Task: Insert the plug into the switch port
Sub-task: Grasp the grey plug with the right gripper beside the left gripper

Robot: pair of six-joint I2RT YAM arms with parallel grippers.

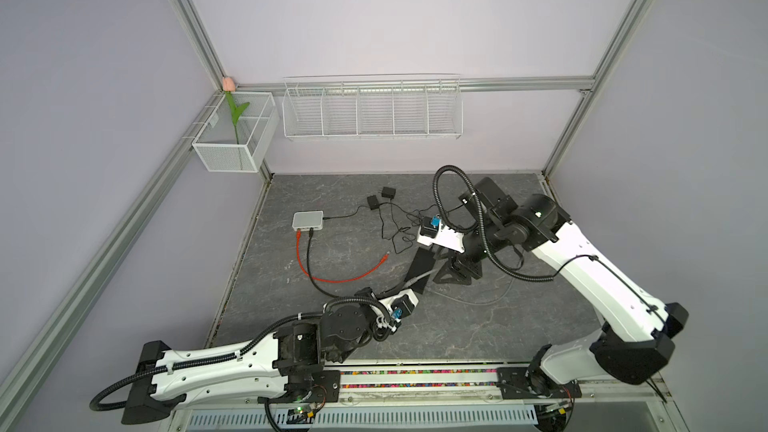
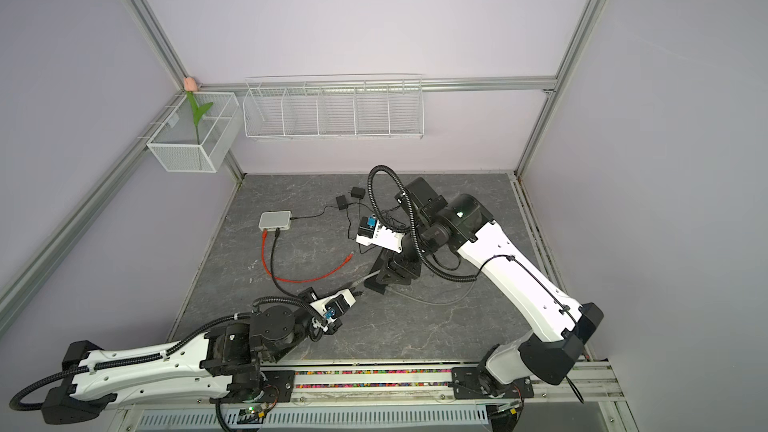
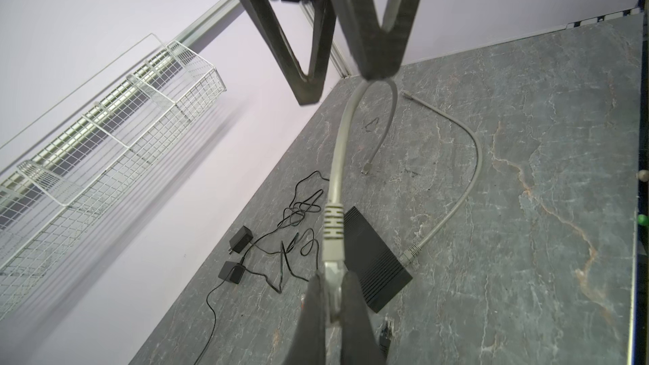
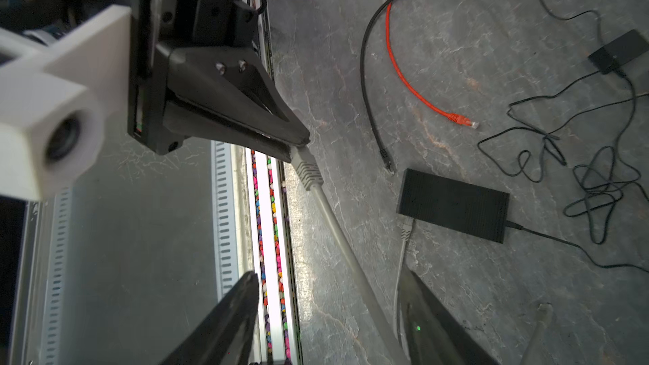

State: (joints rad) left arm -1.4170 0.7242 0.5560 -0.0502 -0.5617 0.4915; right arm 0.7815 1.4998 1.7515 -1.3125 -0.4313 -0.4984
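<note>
Overhead I lose the grip; left wrist shows left pincer (image 3: 332,275) clamping the plug (image 3: 333,237); right pincer (image 4: 328,273) wide astride cable (image 4: 338,233).

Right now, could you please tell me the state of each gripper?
Left gripper: shut on the grey plug.
Right gripper: open, jaws either side of the grey cable, not clamping.
</note>
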